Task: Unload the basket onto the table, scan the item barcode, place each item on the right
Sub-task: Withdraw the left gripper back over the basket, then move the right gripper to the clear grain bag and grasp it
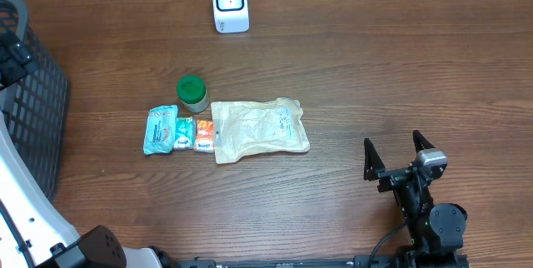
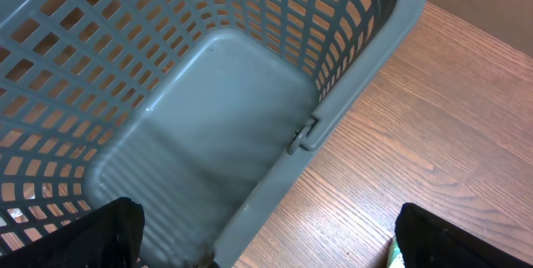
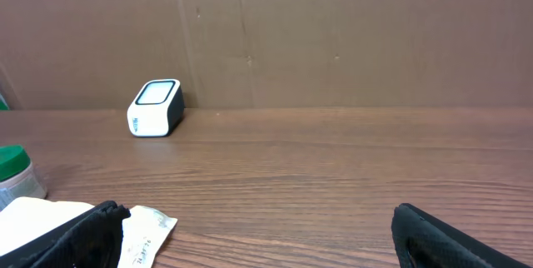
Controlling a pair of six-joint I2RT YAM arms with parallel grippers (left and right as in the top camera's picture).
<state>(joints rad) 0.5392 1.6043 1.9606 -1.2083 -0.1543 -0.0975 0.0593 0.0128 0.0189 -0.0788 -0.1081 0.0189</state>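
Overhead: right gripper (image 1: 392, 141) is sitting wide open and empty, well apart from the items. Small packets (image 1: 161, 130), green-lidded jar (image 1: 192, 93) and clear pouch (image 1: 260, 129) are lying mid-table; barcode scanner (image 1: 230, 4) is standing at the far edge. Left gripper (image 2: 266, 210) is hanging open and empty over the grey basket (image 2: 208, 93).

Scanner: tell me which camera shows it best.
Overhead: the white scanner appears whole from above, window clearly visible. Right wrist shows it too, obliquely from the side. Left wrist misses it, facing the grey basket.
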